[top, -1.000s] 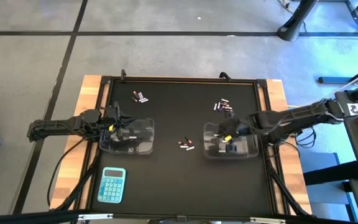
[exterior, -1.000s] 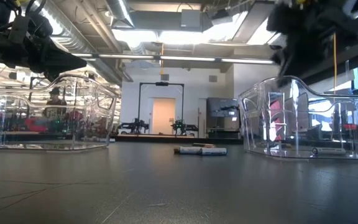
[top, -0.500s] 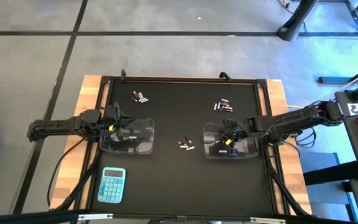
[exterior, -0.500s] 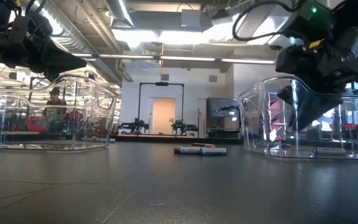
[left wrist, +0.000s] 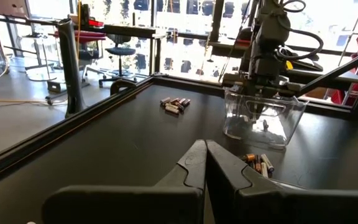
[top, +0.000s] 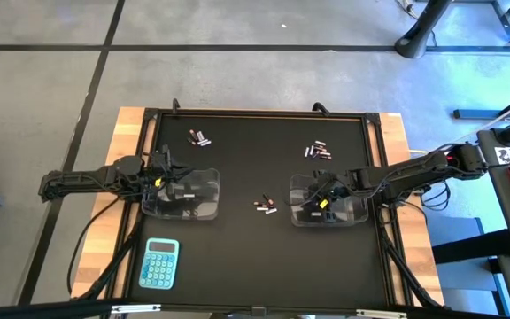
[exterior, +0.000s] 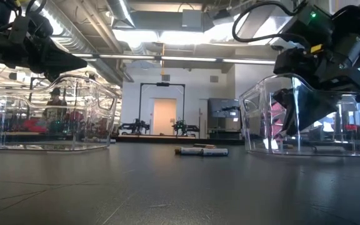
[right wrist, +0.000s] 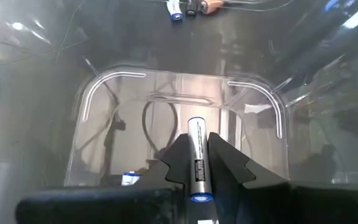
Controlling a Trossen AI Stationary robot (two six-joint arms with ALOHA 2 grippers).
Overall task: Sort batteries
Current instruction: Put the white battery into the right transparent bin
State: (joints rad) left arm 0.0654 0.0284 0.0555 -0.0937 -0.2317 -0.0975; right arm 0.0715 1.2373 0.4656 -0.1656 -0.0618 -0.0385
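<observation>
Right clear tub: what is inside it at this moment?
Inside the right clear tub, the right hand holds a silvery-white battery between its fingers. Another battery lies on the tub's floor, partly hidden. The hand covers anything beneath it.

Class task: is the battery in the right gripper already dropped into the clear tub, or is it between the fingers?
Between the fingers. The right wrist view shows the battery clamped in the right gripper, poised over the clear tub.
</observation>
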